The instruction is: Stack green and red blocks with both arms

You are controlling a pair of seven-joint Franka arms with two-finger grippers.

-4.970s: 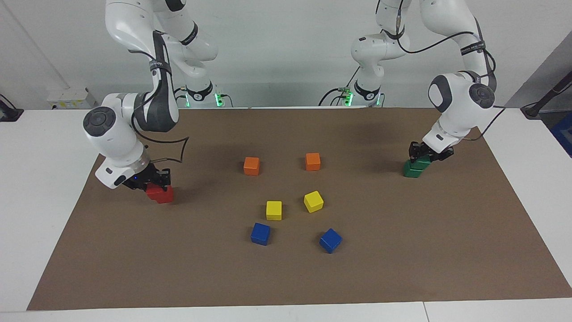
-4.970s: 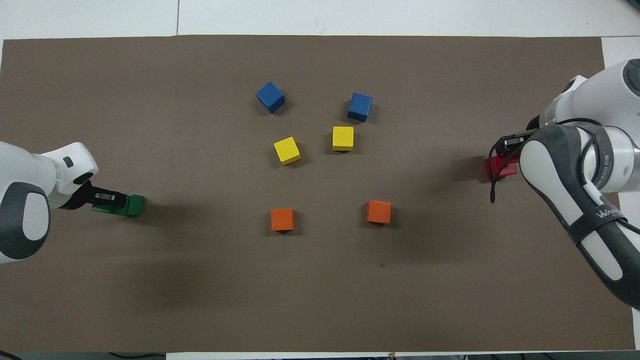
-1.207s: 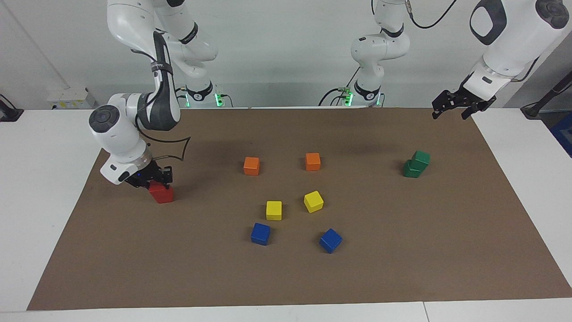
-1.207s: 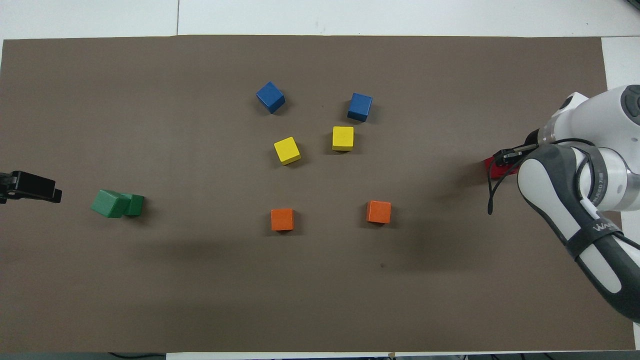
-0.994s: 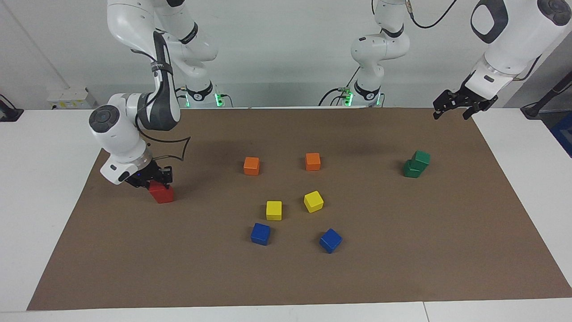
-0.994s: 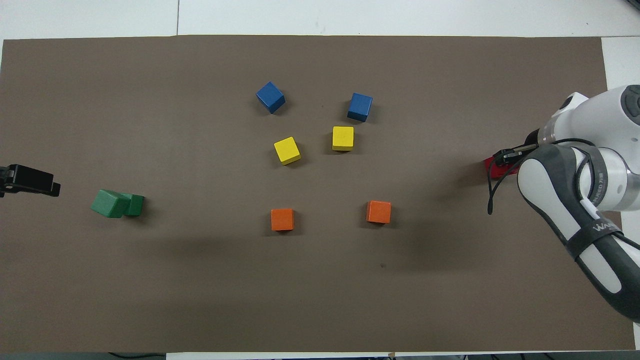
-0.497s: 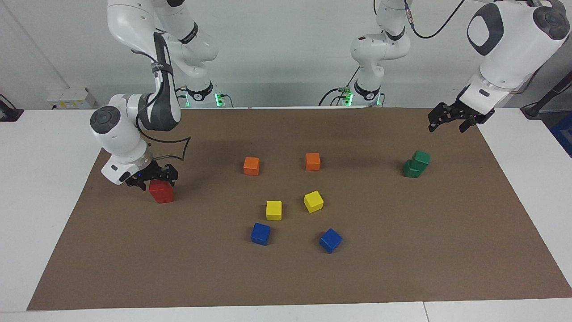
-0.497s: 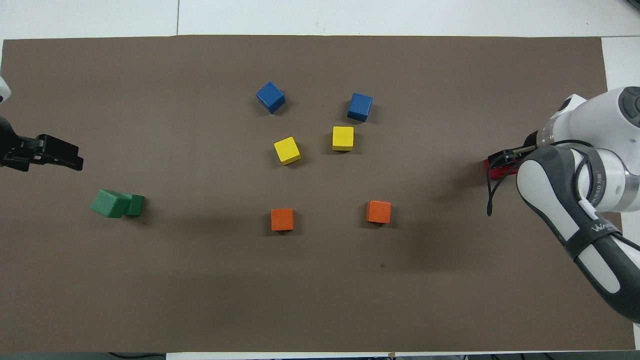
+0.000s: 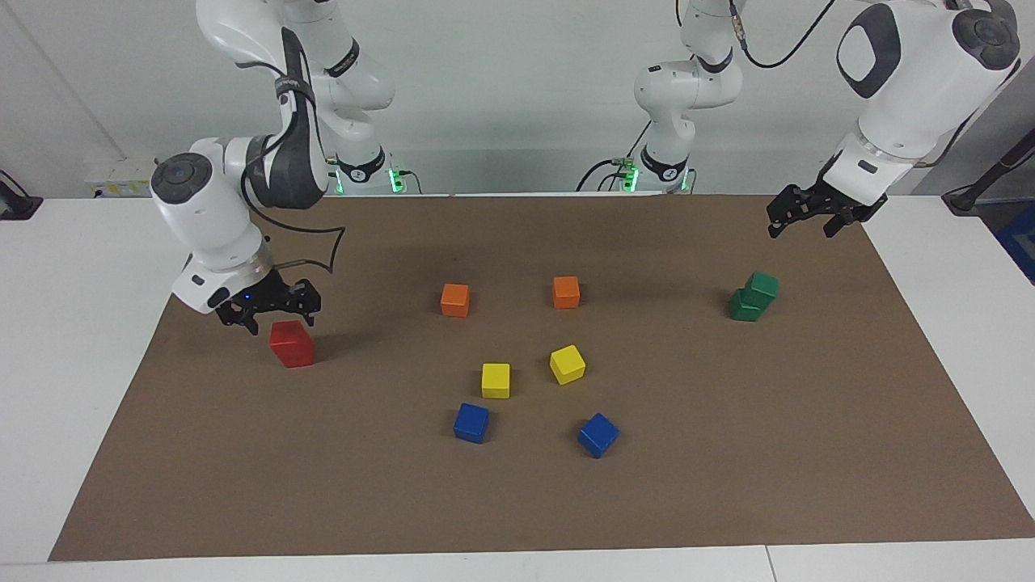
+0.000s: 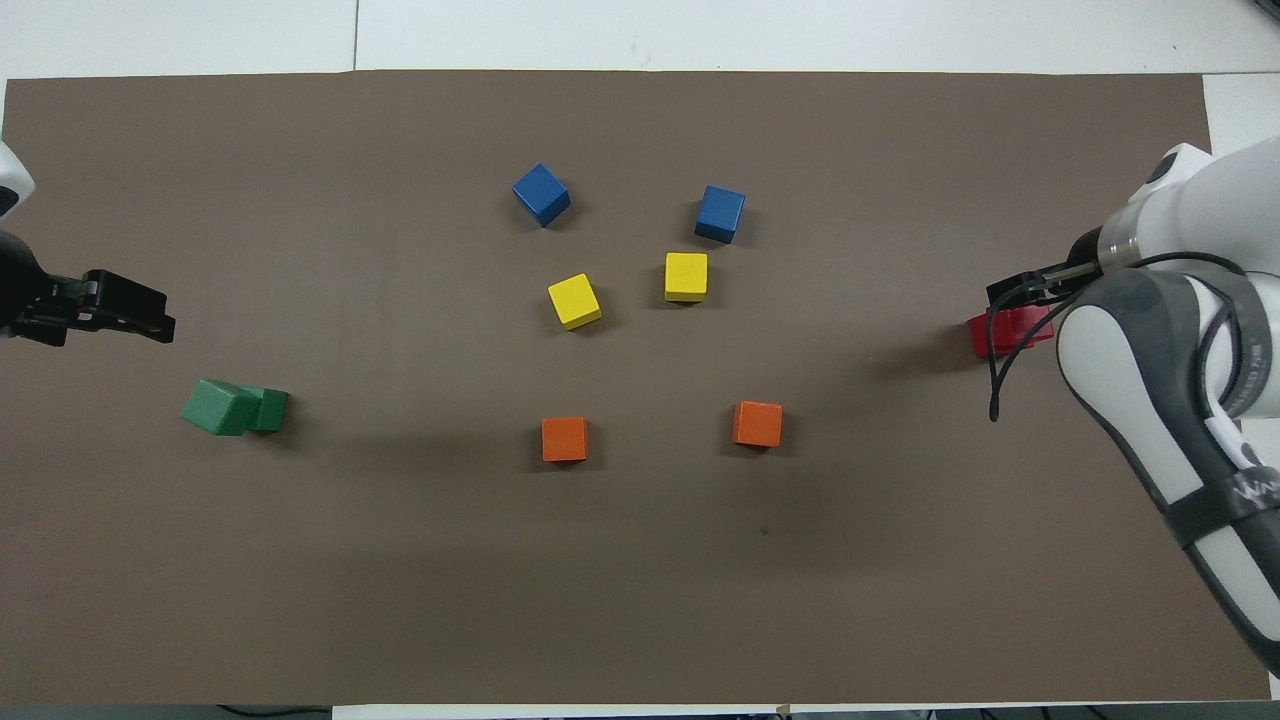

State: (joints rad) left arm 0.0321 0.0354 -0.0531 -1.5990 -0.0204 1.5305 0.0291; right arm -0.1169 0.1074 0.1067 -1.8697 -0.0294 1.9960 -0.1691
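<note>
I see my right pincer [image 9: 271, 317] hanging just over the red stack [image 9: 292, 345] at the right arm's end of the table [image 9: 517, 517], fingers apart, gripping nothing. My left pincer [image 9: 803, 218] is up in the air with fingers spread, empty, above the mat near the green stack [image 9: 753, 297], whose top cube sits skewed on the lower one.

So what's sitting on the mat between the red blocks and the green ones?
Two orange cubes lie between the red stack and the green stack, as the facing view shows; so do two yellow and two blue ones.
</note>
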